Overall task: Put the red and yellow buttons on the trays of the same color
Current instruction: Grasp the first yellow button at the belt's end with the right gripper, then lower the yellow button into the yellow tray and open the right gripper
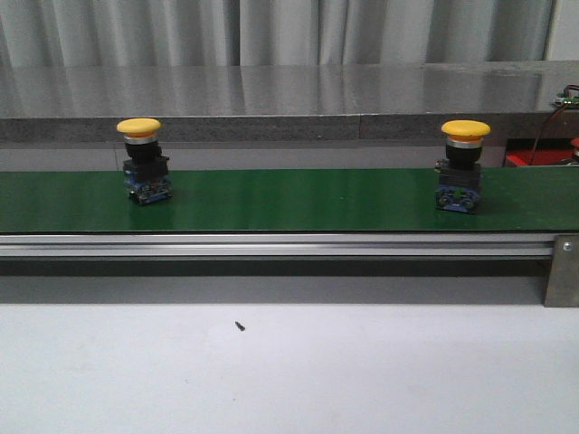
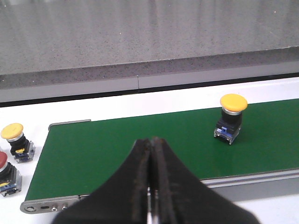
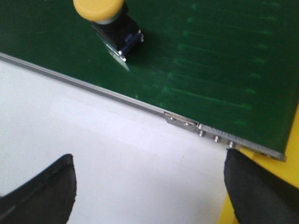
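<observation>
A: Nearest us, our right gripper [image 3: 149, 186] hangs over the white table [image 1: 289, 380] with its fingers spread wide and nothing between them. Our left gripper [image 2: 152, 186] has its fingers pressed together, also empty.

B: So which button do we judge comes first?

A: From the right fingers, one yellow button [image 3: 105, 18] stands on the green belt [image 3: 210, 60] at about eleven o'clock, past the belt's metal edge rail [image 3: 140, 105]. It stands upright, cap up, long axis vertical. The right arm looks nearer to it.

B: And the left side?

A: From the left fingers, the other yellow button [image 2: 231, 119] stands at about one o'clock, well apart, also upright on the belt. Off the belt's end at nine o'clock sit a further yellow button [image 2: 16, 142] and a red button [image 2: 7, 172].

B: Trays?

A: We see a yellow surface [image 3: 289, 154] at the right fingers' three o'clock and a red one off the belt; we cannot tell whether they are the trays.

B: Room beyond?

A: Behind the belt runs a grey stone ledge [image 1: 271, 95], then curtains [image 1: 271, 27].
</observation>
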